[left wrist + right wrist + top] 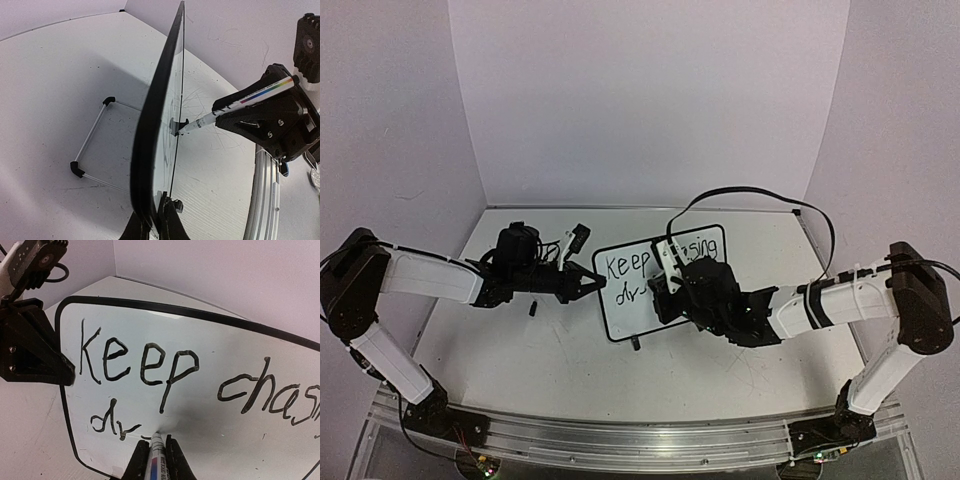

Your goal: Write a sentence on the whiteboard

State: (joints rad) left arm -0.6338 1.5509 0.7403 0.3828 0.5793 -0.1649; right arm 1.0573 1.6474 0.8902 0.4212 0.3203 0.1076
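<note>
The whiteboard (620, 315) stands tilted near the table's middle, and the left wrist view sees it edge-on (156, 120). Its sentence (145, 362) reads "Keep chas..." on the top line, with "dr" and a short stroke below. My left gripper (588, 284) is shut on the board's left edge, with the frame pinched between its fingers (156, 222). My right gripper (156, 454) is shut on a white marker (158, 460) with a coloured label. The marker's tip touches the board just right of the "dr". The marker (235, 105) also shows from the side.
A thin wire stand with black corner feet (75, 168) lies on the table behind the board. A small black foot (636, 343) sits under the board's front edge. A black cable (750, 192) loops above the right arm. White walls close in on three sides.
</note>
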